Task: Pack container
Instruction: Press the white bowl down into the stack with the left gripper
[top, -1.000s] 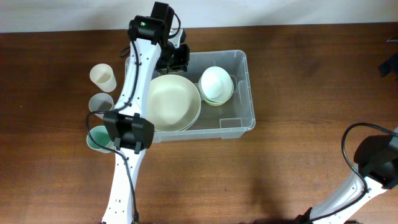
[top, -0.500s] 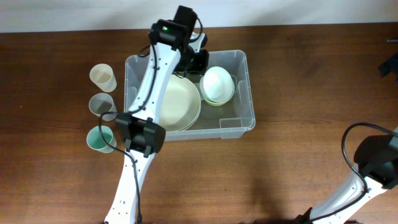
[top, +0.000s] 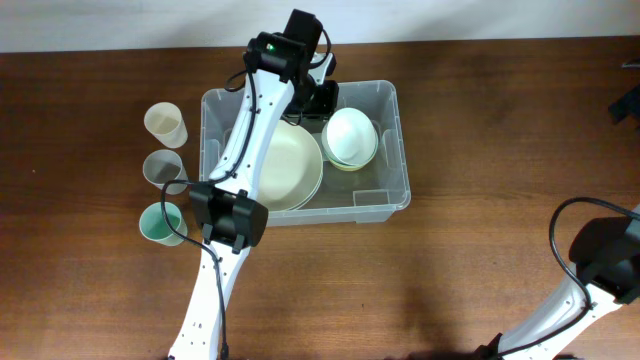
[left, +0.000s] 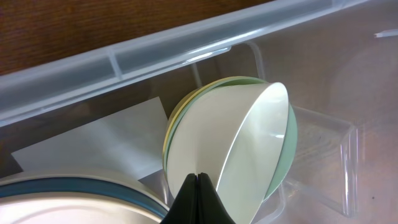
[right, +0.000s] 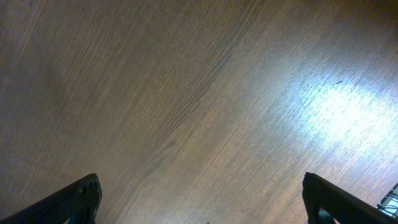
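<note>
The container (top: 401, 150) is a clear plastic bin at the table's middle. It holds a large cream bowl (top: 280, 165) on the left and a stack of small bowls (top: 350, 136) on the right. My left gripper (top: 322, 100) is above the bin at its back wall, just left of the small bowls. In the left wrist view its fingers (left: 198, 178) are shut together in front of a tilted white bowl (left: 239, 140) resting in pale green ones, with the bin's rim (left: 155, 56) and white label (left: 102, 142) behind. My right gripper (right: 199, 199) is open over bare wood.
Three cups stand left of the bin: cream (top: 166, 123), grey (top: 162, 167) and green (top: 157, 222). The right arm's base (top: 605, 255) is at the lower right. The large bowl's blue-edged rim (left: 68, 186) shows at the lower left of the left wrist view.
My left gripper has moved right along the bin's back wall, from above the large bowl to beside the small bowls. The right arm has not moved.
</note>
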